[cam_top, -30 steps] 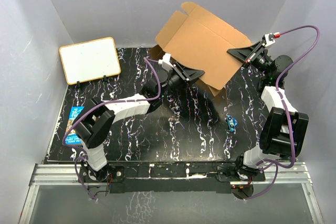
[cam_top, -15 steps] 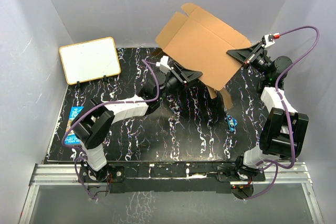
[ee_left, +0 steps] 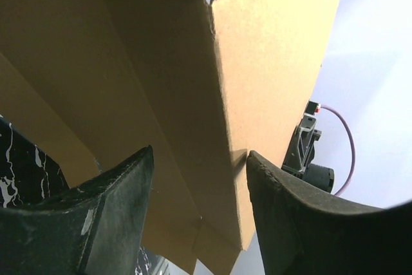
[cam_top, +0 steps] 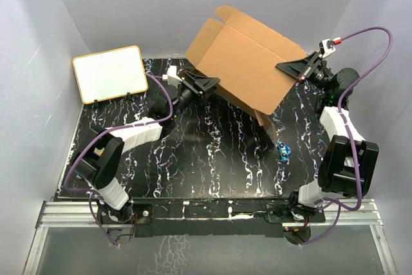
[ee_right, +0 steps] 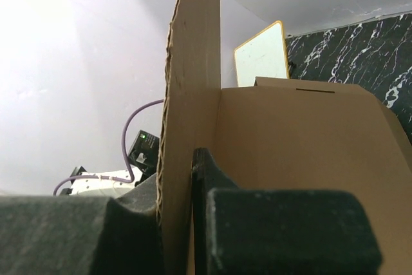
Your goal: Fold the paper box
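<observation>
Brown corrugated paper box (cam_top: 248, 62) up off the table (cam_top: 212, 159), tilted over its far right part, half opened, flaps loose. Right jaws clamped shut on the right-hand panel edge — a firm pinch, judging by the wrist view. Left jaws spread apart at the lower left fold, creased corner in the gap, nothing gripped. For a clean fold: hold the right pinch steady, seat the left jaws on one side wall, close, then swing that wall up along its crease — slowly, to avoid twisting. Around: white board (cam_top: 109, 73) at far left, small blue object (cam_top: 284, 151) toward the right side, both apart from the box. Hanging lower flap liable to catch on the table.
</observation>
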Available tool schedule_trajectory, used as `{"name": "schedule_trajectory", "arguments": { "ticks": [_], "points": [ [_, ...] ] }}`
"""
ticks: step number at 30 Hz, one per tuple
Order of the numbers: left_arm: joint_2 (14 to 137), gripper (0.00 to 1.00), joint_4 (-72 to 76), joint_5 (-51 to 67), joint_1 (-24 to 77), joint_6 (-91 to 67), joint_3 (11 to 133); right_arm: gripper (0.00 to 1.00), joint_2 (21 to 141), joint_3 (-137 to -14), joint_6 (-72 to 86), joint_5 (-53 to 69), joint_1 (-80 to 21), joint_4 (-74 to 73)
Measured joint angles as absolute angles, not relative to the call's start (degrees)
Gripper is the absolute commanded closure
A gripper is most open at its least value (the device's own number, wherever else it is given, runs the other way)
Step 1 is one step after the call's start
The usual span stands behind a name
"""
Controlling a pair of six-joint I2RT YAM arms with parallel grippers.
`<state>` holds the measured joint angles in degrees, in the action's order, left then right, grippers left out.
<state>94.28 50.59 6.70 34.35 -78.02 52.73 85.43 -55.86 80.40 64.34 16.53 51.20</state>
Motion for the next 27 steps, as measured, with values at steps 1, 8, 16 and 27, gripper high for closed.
{"name": "schedule_trajectory", "arguments": {
  "ticks": [1,8,16,27],
  "points": [
    [94.3,0.44,50.6,6.9,34.3,-78.0,52.7,0.92,85.3,-56.1,80.1,64.5,16.5,51.2],
    [94.3,0.69,50.7,8.8,34.2,-77.2,53.4,0.92,84.8,-57.5,78.9,65.3,16.5,51.2],
    [94.3,0.76,51.9,11.9,33.4,-74.8,54.5,0.92,84.8,-61.1,78.0,66.8,16.6,51.3],
    [88.1,0.32,54.0,24.1,27.0,-65.8,50.1,0.92,85.4,-74.1,76.6,72.1,16.5,52.0]
  ]
}}
